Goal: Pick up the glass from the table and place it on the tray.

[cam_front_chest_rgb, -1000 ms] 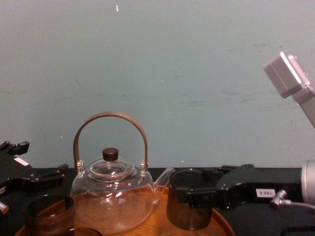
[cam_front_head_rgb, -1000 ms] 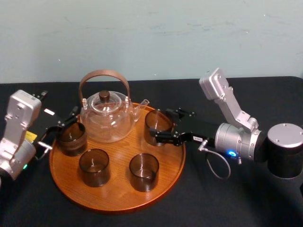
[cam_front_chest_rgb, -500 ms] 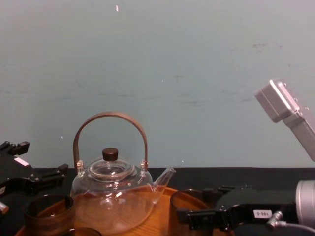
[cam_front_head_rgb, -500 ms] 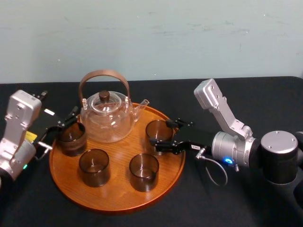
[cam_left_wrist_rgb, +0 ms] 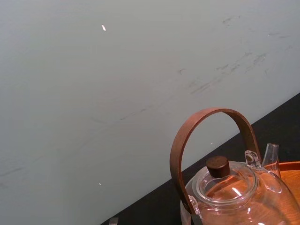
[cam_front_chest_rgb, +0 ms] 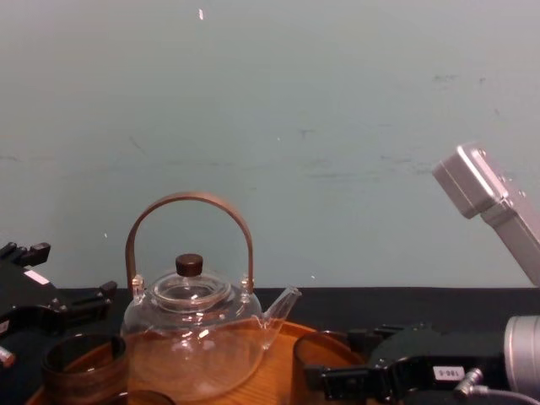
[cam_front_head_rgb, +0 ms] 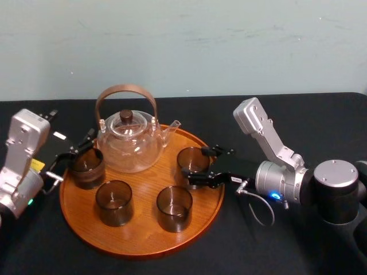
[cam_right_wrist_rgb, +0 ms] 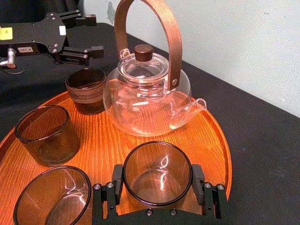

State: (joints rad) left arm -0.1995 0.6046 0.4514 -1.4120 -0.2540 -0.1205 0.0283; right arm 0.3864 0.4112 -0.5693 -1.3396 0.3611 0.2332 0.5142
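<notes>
From above, the right wrist view shows the glass point(cam_right_wrist_rgb: 157, 171) standing on the tray point(cam_right_wrist_rgb: 211, 140) just in front of the teapot point(cam_right_wrist_rgb: 147, 98), by its spout. The chest view hides the glass's base below the picture's bottom edge. The right pincer point(cam_right_wrist_rgb: 157, 182) is narrowed to the glass's width, with a pad pressed on each side. Left of the teapot, the left pincer point(cam_right_wrist_rgb: 98, 34) hangs spread and empty over the worktop point(cam_right_wrist_rgb: 262, 154).
</notes>
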